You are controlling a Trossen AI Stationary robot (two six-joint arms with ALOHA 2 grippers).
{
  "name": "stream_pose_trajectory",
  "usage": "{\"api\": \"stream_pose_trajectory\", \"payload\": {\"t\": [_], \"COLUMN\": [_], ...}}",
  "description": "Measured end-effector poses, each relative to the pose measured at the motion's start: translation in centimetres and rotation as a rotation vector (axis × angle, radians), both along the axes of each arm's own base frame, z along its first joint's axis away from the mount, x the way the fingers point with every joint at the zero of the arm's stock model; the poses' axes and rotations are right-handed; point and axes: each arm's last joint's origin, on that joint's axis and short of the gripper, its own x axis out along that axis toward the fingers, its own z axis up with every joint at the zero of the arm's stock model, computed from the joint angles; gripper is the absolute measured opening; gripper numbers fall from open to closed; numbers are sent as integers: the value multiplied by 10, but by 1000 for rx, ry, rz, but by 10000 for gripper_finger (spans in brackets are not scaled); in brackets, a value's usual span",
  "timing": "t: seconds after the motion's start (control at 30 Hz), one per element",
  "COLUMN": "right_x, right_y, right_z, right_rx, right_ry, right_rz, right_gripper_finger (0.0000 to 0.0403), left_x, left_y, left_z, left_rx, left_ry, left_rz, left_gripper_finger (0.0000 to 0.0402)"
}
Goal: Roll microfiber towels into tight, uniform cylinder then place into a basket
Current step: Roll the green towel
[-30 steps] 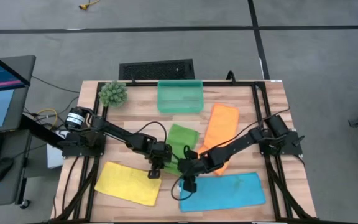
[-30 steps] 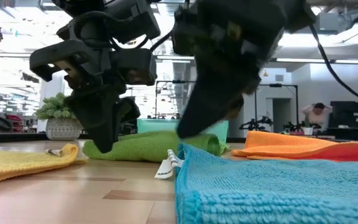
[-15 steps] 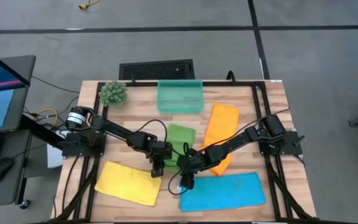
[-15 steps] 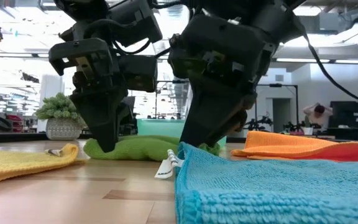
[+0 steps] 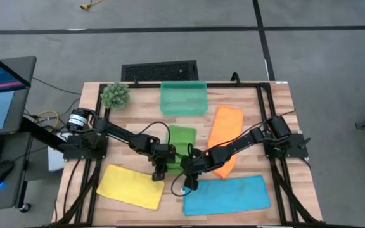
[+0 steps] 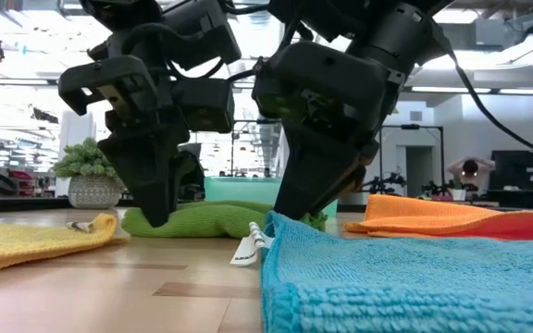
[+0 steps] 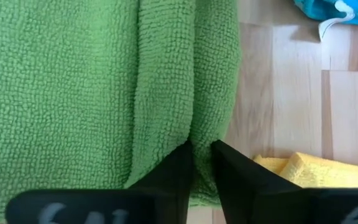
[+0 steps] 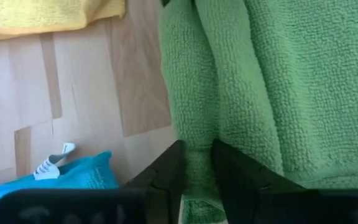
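The green towel lies on the table's middle with its near edge folded into a thick ridge. My left gripper stands at the ridge's left end and my right gripper at its right end. Both point steeply down and are shut on green cloth. The yellow towel lies flat at the near left. At the near right lies the blue towel. The orange towel lies right of the green one. The teal basket stands at the far middle. My left gripper pinches a fold of the green towel's rolled near edge between its two fingers, coming from above at a steep slant. The fold runs away from the fingers and lies on the table. How many layers, I cannot tell. My right gripper pinches the same rolled edge farther right between its two fingers, slanting down from above. The thick fold rests on the table.
A spiky green plant ball stands at the far left corner. The blue towel's white tag lies on the wood just in front of my right gripper. A black frame borders the table.
My right gripper has gone down onto the green towel's near edge. The raised hump at the fold's right end has sunk flatter. My left gripper has stayed in place.
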Motion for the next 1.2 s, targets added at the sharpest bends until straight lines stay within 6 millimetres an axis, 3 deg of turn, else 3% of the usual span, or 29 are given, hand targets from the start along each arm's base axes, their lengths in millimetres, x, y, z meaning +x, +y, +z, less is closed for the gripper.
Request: {"api": "stream_pose_trajectory", "payload": {"t": [0.33, 0.6, 1.2], "right_x": [0, 0, 1], "right_y": [0, 0, 1], "right_z": [0, 0, 0], "right_rx": [14, 19, 49], "right_ry": [-3, -5, 4], "right_rz": [-14, -13, 3], "right_gripper_finger": [12, 15, 14], "left_x": [2, 9, -4], "left_y": [-1, -1, -3], "left_z": [3, 15, 33], "left_rx": [-21, 41, 106], "left_ry": [-7, 4, 100], "left_rz": [-44, -109, -183], "left_gripper_finger": [103, 103, 102]}}
